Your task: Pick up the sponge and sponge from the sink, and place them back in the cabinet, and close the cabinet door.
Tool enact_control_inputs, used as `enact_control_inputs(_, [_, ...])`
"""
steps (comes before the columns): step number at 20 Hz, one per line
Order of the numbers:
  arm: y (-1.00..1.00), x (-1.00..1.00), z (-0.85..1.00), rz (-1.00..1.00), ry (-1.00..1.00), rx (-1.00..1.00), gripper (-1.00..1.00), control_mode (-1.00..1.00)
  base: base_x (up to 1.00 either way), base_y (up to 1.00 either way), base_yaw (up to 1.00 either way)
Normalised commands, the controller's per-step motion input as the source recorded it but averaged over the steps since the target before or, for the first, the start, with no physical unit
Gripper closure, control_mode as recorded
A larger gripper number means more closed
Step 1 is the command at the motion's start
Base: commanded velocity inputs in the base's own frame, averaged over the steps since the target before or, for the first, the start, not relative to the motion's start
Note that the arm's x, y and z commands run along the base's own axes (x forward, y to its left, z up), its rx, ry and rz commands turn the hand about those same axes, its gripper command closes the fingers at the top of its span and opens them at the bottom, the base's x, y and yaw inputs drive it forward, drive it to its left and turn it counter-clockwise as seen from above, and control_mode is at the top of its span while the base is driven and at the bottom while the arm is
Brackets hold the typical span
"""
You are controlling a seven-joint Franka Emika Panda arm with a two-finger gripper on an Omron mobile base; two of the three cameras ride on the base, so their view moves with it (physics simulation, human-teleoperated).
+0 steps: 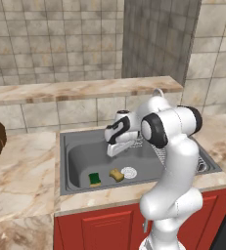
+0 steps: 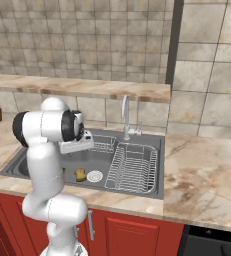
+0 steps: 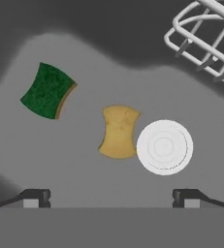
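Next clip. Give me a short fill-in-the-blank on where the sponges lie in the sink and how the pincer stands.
1. Both small rectangular sponges lie on the floor of the grey metal ____.
2. The tan-yellow sponge lies between the green-topped sponge and the round white ____.
3. The pincer hangs above the basin with its jaws ____, holding nothing.
4. The white wire rack sits in the sink's ____ half, as seen in the right base view.

Missing words: sink; drain; open; right
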Motion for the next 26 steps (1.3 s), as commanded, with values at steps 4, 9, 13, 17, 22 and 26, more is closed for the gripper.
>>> enact_control_inputs(4, [0.02,0.26,-0.29,0.0,0.0,0.0,-1.0,-1.0,0.0,0.0,0.0])
enact_control_inputs(9, [0.08,0.21,-0.2,0.0,0.0,0.0,-1.0,-1.0,0.0,0.0,0.0])
enact_control_inputs(13, [0.09,0.05,-0.23,0.0,0.0,0.0,-1.0,-1.0,0.0,0.0,0.0])
enact_control_inputs(17, [0.03,0.02,-0.25,0.0,0.0,0.0,-1.0,-1.0,0.0,0.0,0.0])
enact_control_inputs(22, [0.0,0.0,-0.23,0.0,0.0,0.0,-1.0,-1.0,0.0,0.0,0.0])
enact_control_inputs(26, [0.0,0.01,-0.22,0.0,0.0,0.0,-1.0,-1.0,0.0,0.0,0.0])
